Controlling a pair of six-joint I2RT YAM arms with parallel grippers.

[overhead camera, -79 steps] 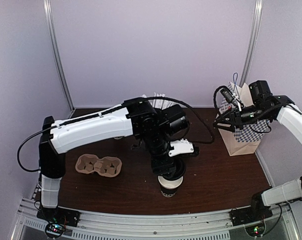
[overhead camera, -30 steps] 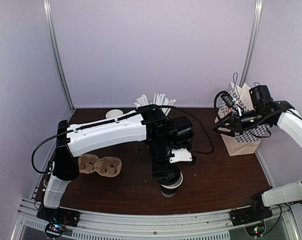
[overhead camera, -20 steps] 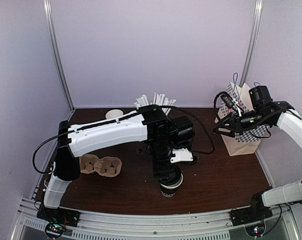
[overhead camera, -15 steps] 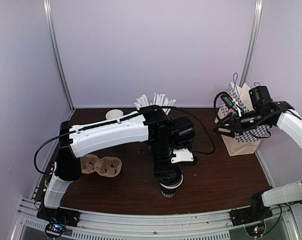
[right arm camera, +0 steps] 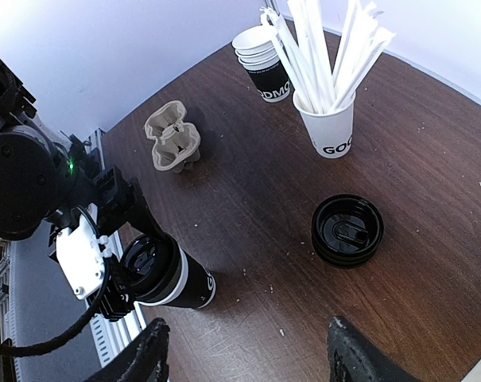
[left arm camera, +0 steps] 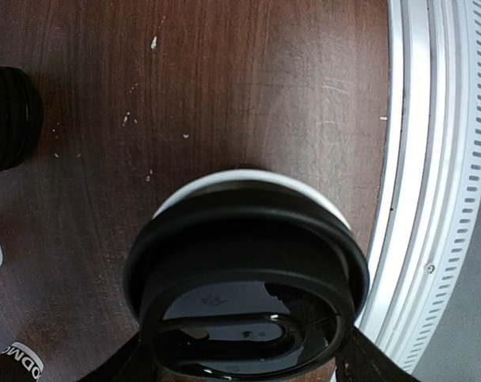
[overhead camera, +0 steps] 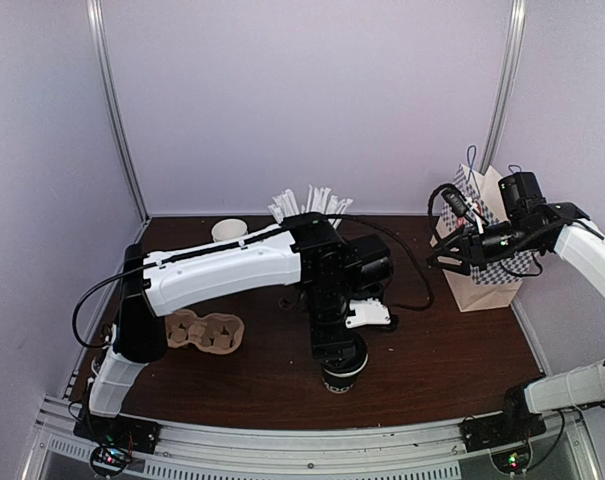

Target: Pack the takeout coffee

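Jaws of the left gripper [overhead camera: 339,363] are sitting on both sides of the takeout coffee [overhead camera: 340,381] at 6 o'clock on the table [overhead camera: 442,350], and I cannot tell if they are squeezing it. At 3 o'clock, the right gripper [overhead camera: 442,256] is hanging beside the paper bag [overhead camera: 488,282], jaws spread wide.

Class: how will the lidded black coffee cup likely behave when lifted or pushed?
The takeout coffee is tall on a narrow base, so probably tips if pushed high. Its paper wall likely dents under squeezing; the glossy lid may be slippery.
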